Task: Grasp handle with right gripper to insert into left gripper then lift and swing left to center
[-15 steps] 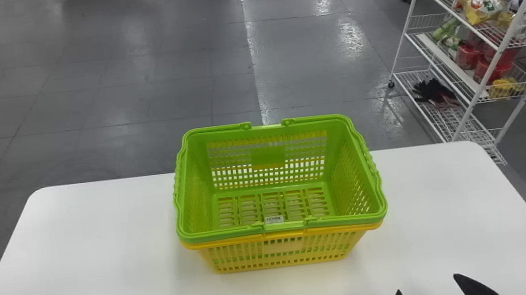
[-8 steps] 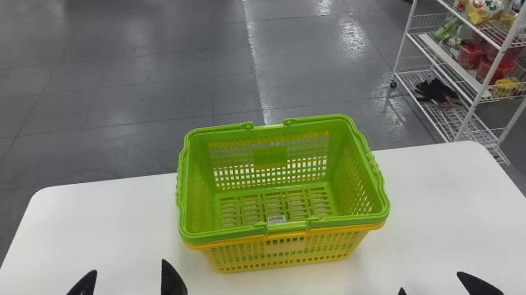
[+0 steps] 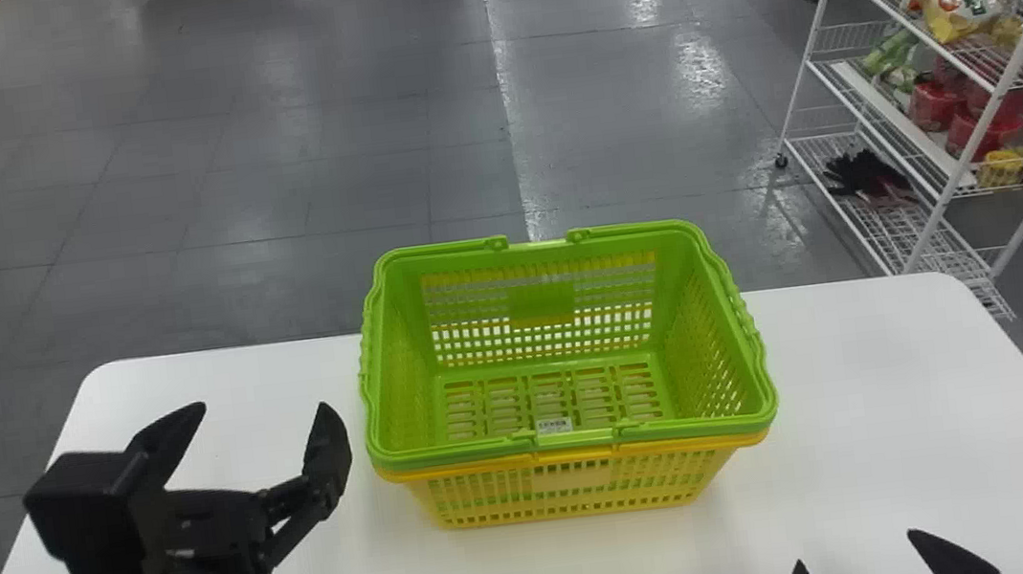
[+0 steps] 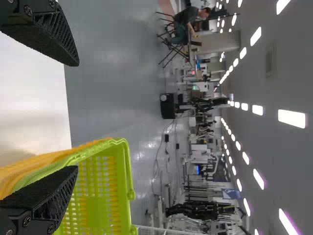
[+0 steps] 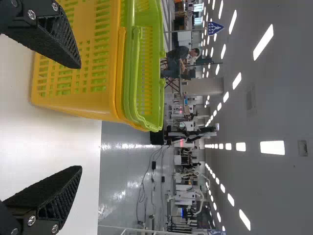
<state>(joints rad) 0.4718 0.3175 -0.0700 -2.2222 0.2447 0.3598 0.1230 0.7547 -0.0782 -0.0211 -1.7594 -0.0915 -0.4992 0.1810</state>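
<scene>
Left gripper [image 3: 264, 410] has swung well up into the head view since the earlier frames, from just its tips at the bottom edge to well alongside the baskets, while the right gripper [image 3: 856, 550] has barely budged. What worries me is the handle [image 3: 453, 450]: it's folded down against the rim of the green basket [image 3: 540, 303], so I'd guess a sloppy right-hand pinch either skates off or grabs rim too. That green one is nested in a yellow basket [image 3: 563, 488], so both could come up together if they stick or the pinch goes too deep. Also, the left gripper's inner finger is near the basket's side, so drifting inward might knock the stack askew. As for the grippers, both are spread wide with nothing between the fingers. The stack sits to the right of the left gripper, and ahead and to the left of the right one, so the right still has some reaching to do imo.
</scene>
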